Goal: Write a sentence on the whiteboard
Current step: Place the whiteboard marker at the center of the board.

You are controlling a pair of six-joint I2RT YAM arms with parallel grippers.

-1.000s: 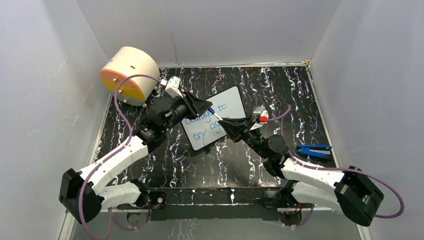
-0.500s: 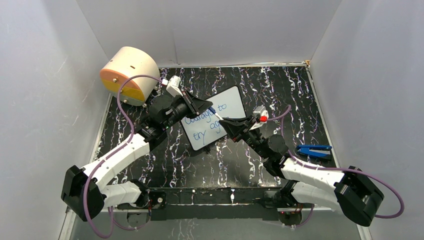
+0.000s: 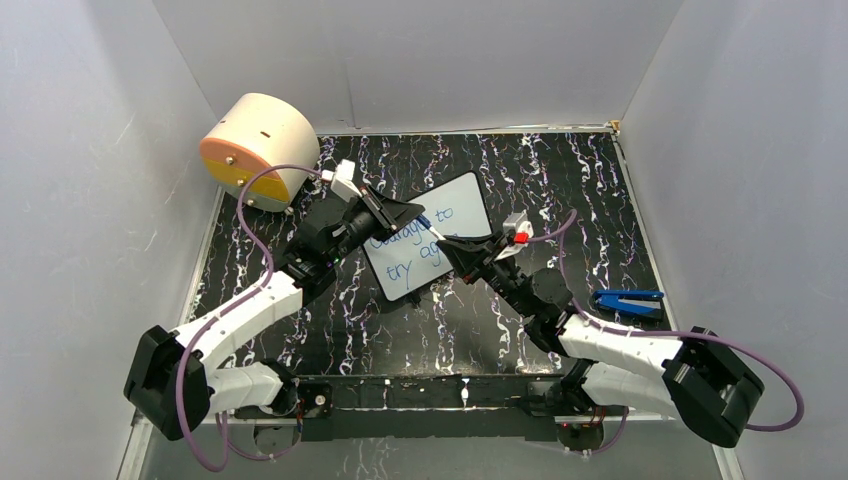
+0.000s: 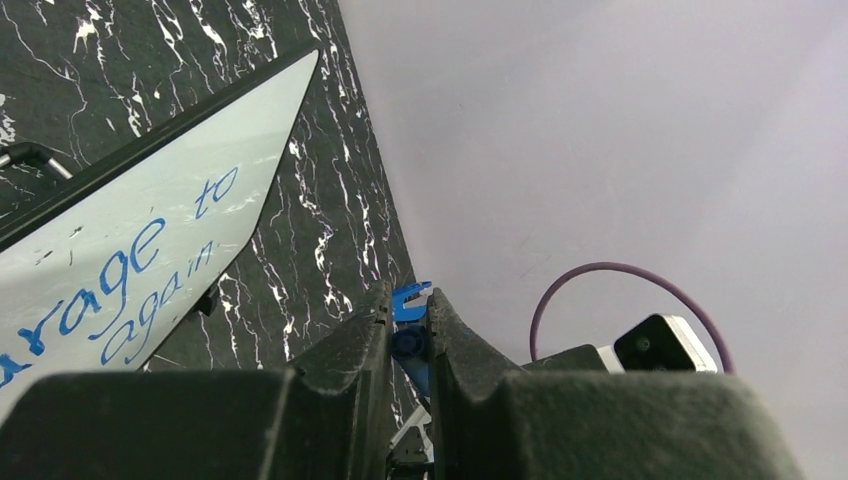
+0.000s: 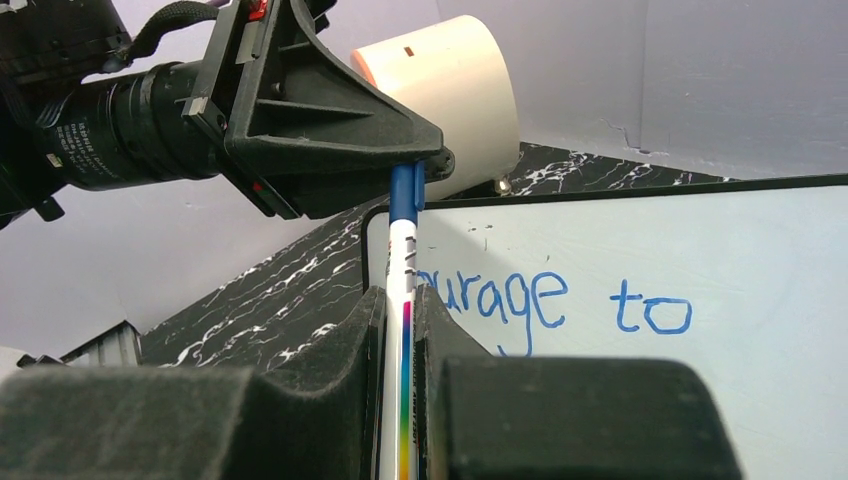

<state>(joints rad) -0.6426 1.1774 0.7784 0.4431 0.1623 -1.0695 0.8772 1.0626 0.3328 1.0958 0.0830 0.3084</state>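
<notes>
ARMS MEET OVER FINISHED LINE: Two robot arms come nose to nose above the small, glossy grey-white whiteboard (image 3: 466,197) with its thin black rim. It stands propped at a slant and askew at the middle of the black, white-veined tabletop (image 3: 560,170). The blue handwritten sentence (image 5: 500,298) shows in part as "urage to" over "again".

The right gripper (image 5: 402,300) is closed narrow on the barrel of a slim white marker (image 5: 404,262) with a rainbow stripe. The left gripper (image 4: 408,312) pinches the marker's blue cap (image 5: 404,195) between its fingertips, and the pen hangs in the air over the board.

The marker looks light, stiff and smooth. It would probably twist in the pads unless both grips stay in line with its length, and the cap likely needs a straight push or pull. The board appears rigid, light and slick, and apt to skate on the table. It is best taken by the rim, since the ink would probably smear under a touch.

Both forearms reach forward and inward from their bases, wrists angled toward each other. The left arm comes in from the side of the cream-and-orange cylindrical drum (image 3: 258,145) in the far left corner.
</notes>
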